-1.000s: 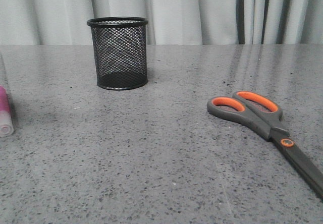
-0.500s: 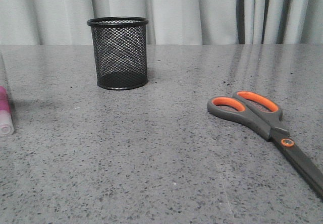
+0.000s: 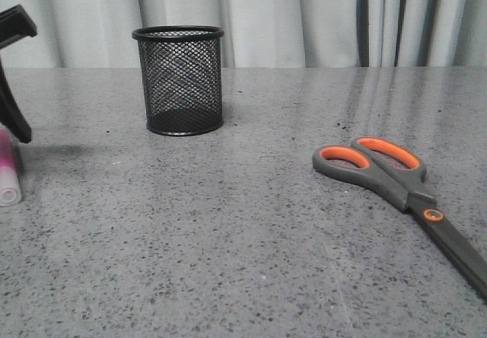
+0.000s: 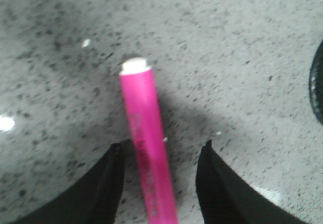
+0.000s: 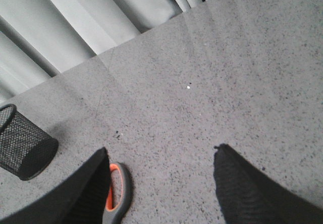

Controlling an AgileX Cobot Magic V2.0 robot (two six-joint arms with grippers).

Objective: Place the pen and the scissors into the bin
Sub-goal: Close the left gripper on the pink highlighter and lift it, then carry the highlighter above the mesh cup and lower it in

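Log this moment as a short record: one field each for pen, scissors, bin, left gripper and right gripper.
pen: pink pen lying flat on the table, between the open fingers, not gripped
scissors: scissors flat on the table, at the robot's right, untouched
bin: black mesh bin upright, nothing visible inside
left gripper: left gripper open, straddling the pen
right gripper: right gripper open, above the table, one orange handle loop beside a finger
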